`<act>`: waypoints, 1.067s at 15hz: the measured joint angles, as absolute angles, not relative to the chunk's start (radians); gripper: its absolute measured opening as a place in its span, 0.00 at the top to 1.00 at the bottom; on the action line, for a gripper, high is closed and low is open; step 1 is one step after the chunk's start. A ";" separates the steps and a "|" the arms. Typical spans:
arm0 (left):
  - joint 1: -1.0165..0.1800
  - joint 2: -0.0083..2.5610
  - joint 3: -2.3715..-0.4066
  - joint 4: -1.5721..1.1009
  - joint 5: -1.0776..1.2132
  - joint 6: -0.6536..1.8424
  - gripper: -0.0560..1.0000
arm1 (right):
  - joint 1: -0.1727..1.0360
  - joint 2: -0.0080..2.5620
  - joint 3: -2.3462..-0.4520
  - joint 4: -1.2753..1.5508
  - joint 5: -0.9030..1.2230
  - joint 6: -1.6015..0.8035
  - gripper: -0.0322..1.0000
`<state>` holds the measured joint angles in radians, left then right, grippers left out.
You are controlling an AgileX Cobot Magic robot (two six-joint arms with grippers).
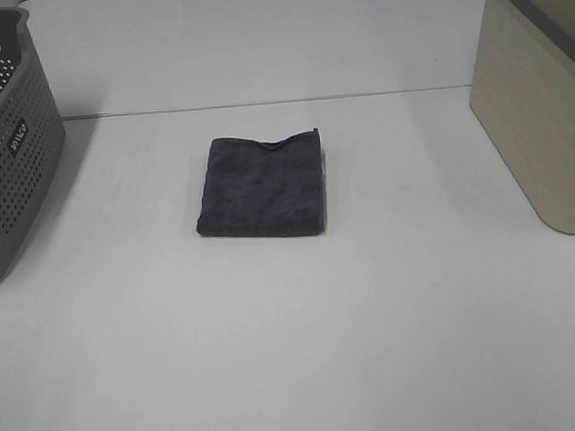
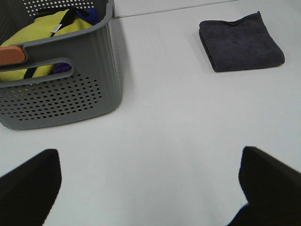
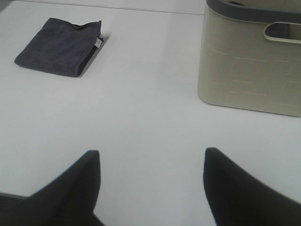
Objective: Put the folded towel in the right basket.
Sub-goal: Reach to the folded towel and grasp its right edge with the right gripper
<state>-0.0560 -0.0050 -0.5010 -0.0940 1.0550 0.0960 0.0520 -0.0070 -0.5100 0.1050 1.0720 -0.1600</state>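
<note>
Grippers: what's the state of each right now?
Left gripper: open, holding nothing.
Right gripper: open, holding nothing; the towel lies apart from both.

You're at a lab-style test bench: a plain white table [image 1: 297, 371] with a grey laundry basket [image 1: 11, 164] at left and a beige basket [image 1: 541, 132] at right.

Markings, two entries: you have one small dark label [image 1: 17, 134] with pale lettering on the grey basket [image 1: 4, 208], too blurred to read, and one white tag [image 3: 99, 43] on the towel [image 3: 56, 47], print illegible.
</note>
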 joint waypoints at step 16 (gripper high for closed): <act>-0.056 -0.005 -0.501 -0.094 1.055 0.096 0.02 | 0.052 -0.007 -0.510 0.105 1.072 -0.160 0.38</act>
